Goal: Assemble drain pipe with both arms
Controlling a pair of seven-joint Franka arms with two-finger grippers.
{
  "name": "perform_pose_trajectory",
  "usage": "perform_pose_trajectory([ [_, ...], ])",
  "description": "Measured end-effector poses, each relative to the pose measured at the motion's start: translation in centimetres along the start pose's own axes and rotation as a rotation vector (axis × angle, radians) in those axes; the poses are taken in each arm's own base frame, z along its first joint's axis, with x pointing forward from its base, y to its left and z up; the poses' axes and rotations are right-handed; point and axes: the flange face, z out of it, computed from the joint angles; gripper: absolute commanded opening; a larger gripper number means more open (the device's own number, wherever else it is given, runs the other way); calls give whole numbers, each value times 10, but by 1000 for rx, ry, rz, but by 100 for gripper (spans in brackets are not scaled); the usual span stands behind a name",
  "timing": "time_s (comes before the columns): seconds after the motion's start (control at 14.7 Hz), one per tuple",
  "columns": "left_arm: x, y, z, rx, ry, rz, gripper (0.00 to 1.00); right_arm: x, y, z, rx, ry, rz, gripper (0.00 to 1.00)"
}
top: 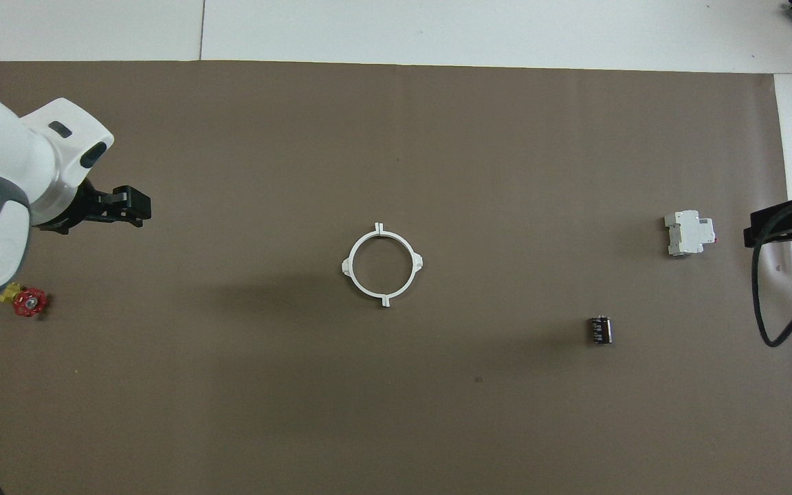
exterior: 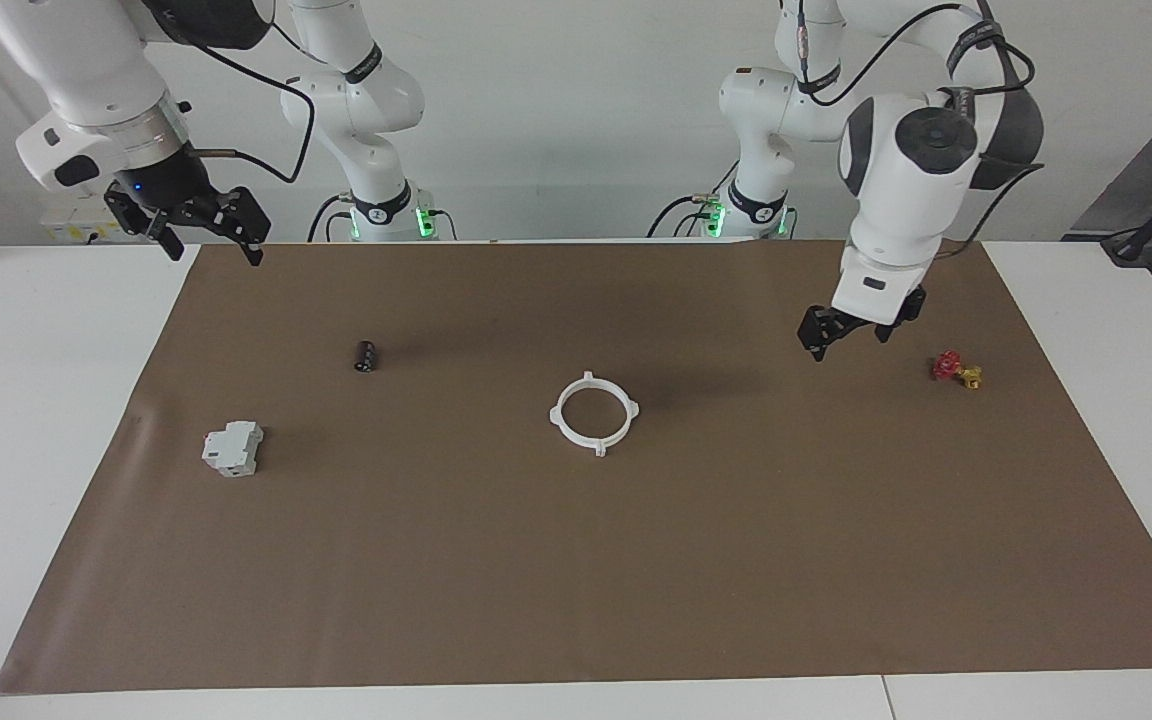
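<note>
The drain pipe (exterior: 593, 411) lies flat on the brown mat as one joined white ring with four small tabs, at the table's middle; it also shows in the overhead view (top: 382, 265). Nothing touches it. My left gripper (exterior: 848, 340) is open and empty, raised over the mat between the ring and the red-and-yellow valve; it also shows in the overhead view (top: 124, 206). My right gripper (exterior: 211, 245) is open and empty, held high over the mat's edge at the right arm's end; it also shows in the overhead view (top: 777, 225).
A red-and-yellow valve (exterior: 956, 369) lies toward the left arm's end. A grey-white boxy block (exterior: 233, 448) and a small black cylinder (exterior: 366, 355) lie toward the right arm's end. The brown mat (exterior: 576, 580) covers the table's middle.
</note>
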Motion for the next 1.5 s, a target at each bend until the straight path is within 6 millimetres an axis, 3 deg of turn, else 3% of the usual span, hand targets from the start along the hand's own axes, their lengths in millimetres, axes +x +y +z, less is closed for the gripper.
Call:
perform_pose_trajectory([
  [0.2,-2,-57,-2,-52,-15,98,100,0,0,0,0,0,0,100],
  [0.41,-4,-80,-5,-123,-7,94,100,0,0,0,0,0,0,100],
  [0.95,-15,-64,-22,-180,-10,225,100,0,0,0,0,0,0,100],
  [1.3,-12,-65,-46,-176,45,219,100,0,0,0,0,0,0,100],
  [1.5,-12,-52,-51,-177,47,148,100,0,0,0,0,0,0,100],
])
